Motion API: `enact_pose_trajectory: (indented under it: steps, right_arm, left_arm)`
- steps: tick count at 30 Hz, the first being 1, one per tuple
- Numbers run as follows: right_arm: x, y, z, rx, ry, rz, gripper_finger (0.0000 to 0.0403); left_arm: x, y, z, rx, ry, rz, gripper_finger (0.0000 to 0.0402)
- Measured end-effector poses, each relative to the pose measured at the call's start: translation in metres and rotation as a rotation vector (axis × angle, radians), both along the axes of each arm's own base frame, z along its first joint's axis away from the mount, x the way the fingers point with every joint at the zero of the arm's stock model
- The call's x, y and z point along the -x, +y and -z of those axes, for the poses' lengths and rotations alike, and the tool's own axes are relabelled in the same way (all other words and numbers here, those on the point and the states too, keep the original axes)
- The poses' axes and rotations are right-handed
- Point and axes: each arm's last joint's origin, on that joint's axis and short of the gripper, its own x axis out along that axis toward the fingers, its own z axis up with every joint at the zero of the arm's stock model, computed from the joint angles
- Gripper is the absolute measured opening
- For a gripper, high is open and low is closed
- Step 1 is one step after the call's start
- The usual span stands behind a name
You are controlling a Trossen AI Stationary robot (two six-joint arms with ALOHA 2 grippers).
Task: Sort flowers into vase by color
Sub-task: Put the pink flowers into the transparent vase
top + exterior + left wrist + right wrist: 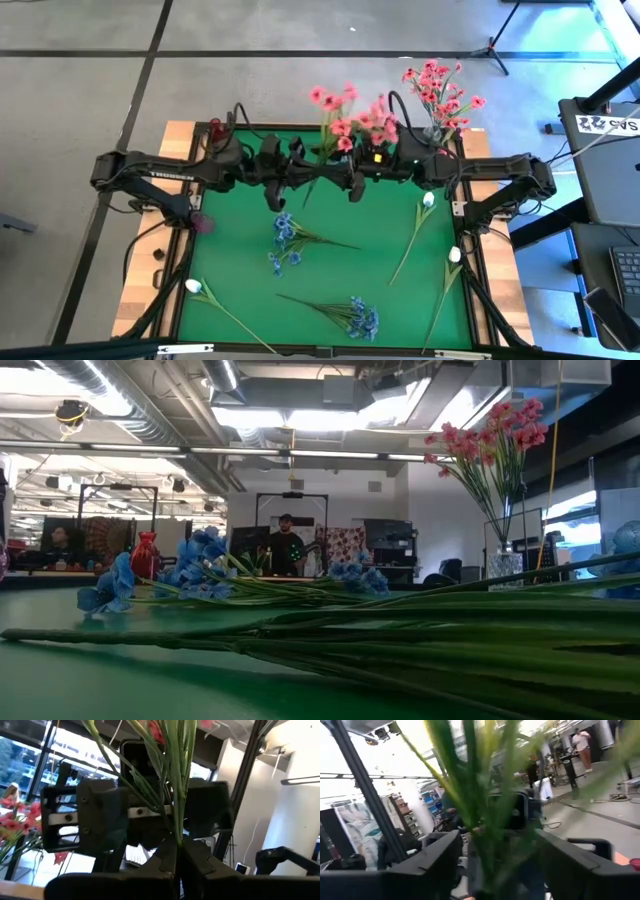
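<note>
Green felt covers the worktop, where blue sprigs and white buds lie scattered. Above its far edge both arms meet over a pink sprig. Closed tight on its stems, the left end effector holds it upright; the right end effector stands open around the same stems.

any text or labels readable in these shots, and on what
"TROSSEN": white lettering on the left arm, high view, only just legible.
White print on the dark box at the high view's right edge: too blurred to read.
Low and wrist views: no readable text.
</note>
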Motion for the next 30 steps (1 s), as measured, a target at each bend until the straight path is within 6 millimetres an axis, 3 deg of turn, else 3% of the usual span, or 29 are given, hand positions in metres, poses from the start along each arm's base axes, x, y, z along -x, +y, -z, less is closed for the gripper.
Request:
enact_pose_trajectory:
  steps: [3,10,16,22,26,30]
  right_arm:
    - [0.001,-0.001,-0.001,-0.001,-0.002,0.009,0.0191]
    - [0.001,0.0,-0.001,0.011,-0.005,0.002,0.0023]
    - [0.015,0.0,-0.013,0.038,-0.03,0.002,0.002]
    - [0.074,-0.005,-0.042,0.14,0.051,0.265,0.0015]
    - [0.13,-0.013,-0.06,0.136,0.098,0.6,0.0015]
    - [0.179,-0.021,-0.073,0.111,0.145,1.013,0.0009]
  left_arm:
    - [0.001,0.0,-0.001,0.0,-0.008,0.0,0.0013]
    - [-0.001,-0.004,0.003,-0.001,0.043,0.026,0.0055]
    - [0.021,-0.004,-0.008,-0.035,0.107,0.039,0.0097]
    - [0.071,-0.004,-0.02,-0.098,0.263,-0.005,0.012]
    - [0.102,-0.006,-0.029,-0.102,0.283,-0.074,0.0118]
    - [0.119,-0.007,-0.035,-0.115,0.268,-0.142,0.011]
